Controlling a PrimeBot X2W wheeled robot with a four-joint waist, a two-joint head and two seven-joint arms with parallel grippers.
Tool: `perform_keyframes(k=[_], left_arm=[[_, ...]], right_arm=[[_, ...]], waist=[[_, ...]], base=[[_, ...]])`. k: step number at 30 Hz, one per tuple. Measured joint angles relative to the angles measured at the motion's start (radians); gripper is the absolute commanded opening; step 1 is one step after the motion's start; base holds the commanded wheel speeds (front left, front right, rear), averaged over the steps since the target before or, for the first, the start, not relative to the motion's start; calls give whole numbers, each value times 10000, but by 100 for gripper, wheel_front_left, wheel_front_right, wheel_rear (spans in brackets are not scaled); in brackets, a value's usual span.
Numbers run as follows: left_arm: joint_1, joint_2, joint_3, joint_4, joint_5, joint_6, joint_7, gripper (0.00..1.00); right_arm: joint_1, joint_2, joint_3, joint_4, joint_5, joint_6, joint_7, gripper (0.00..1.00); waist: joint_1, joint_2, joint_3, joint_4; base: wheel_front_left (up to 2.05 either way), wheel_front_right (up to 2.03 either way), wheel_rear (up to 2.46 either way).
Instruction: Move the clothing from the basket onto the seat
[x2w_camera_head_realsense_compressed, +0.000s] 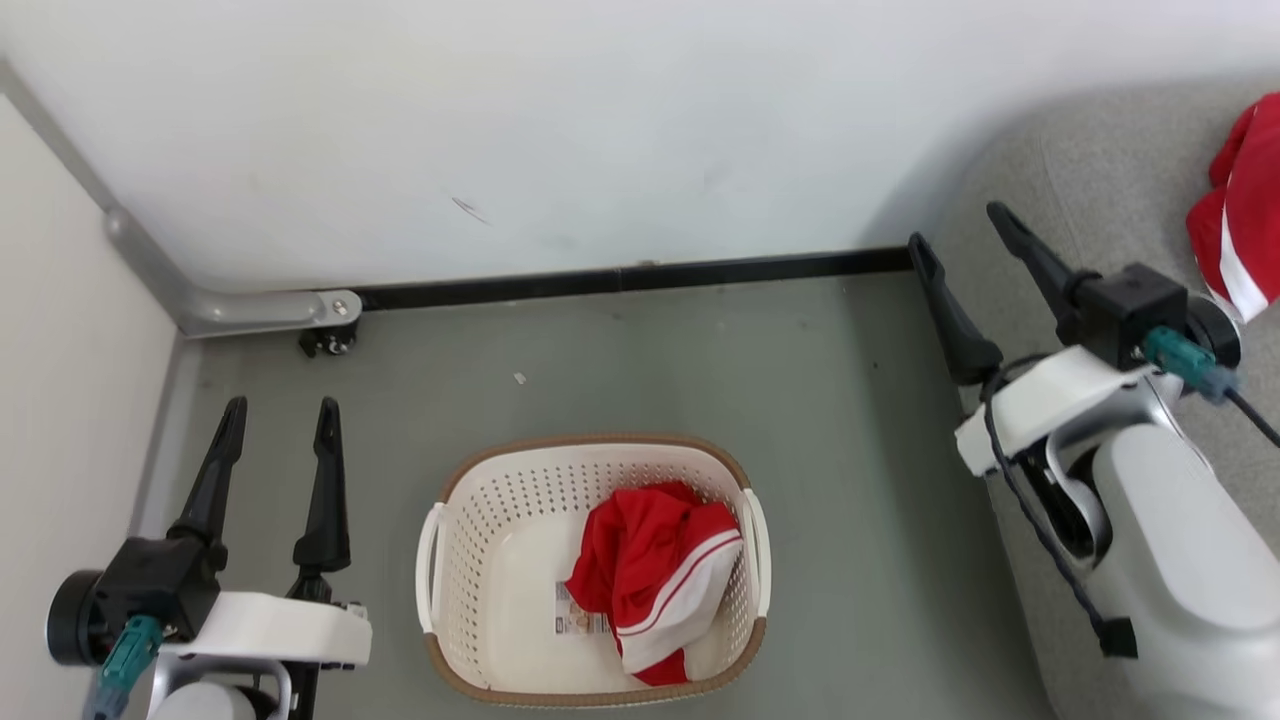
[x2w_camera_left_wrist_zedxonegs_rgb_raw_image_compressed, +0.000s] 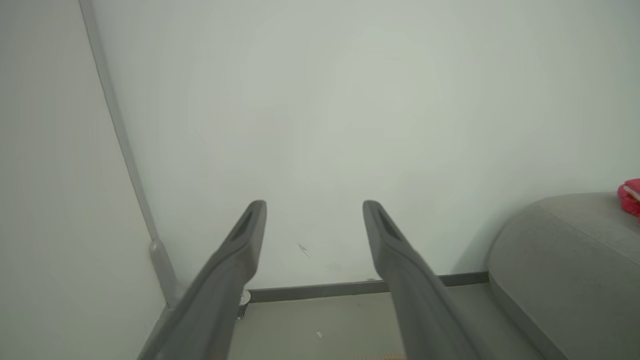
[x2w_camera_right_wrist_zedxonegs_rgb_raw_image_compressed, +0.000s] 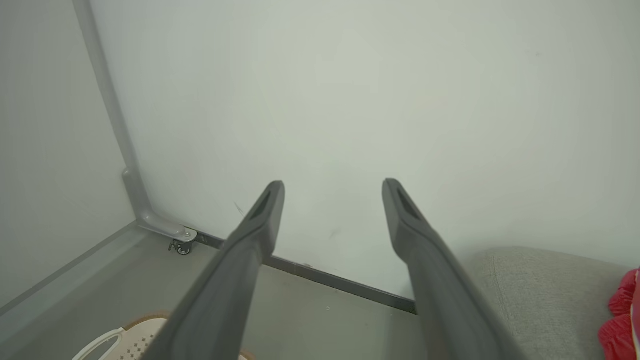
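Home-like room corner, with grey sofa (x2w_camera_head_realsense_compressed: 1100, 170) and laundry basket (x2w_camera_head_realsense_compressed: 472, 540).

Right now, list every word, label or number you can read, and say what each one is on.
Nothing here can be read.
Sticker inside the basket: print too small to read.
Red clothing in the basket: no lettering shows.
Red garment on the seat: no lettering shows.

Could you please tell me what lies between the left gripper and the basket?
Only bare grey floor: the head view shows the open left gripper to the left of the basket, with nothing lying between them.
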Motion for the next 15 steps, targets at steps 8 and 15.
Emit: perform_keyframes(k=[8, 15], left_arm=[[480, 98, 40, 199, 65, 0, -73, 100], [860, 130, 42, 382, 96, -4, -88, 100]], right_arm=[[1079, 117, -437, -779, 23, -2, 0, 100], [2094, 190, -732, -1208, -157, -2, 0, 100]], waist=[[-1, 0, -564, 241], [0, 0, -1042, 402]], base=[[0, 0, 0], [0, 0, 0]])
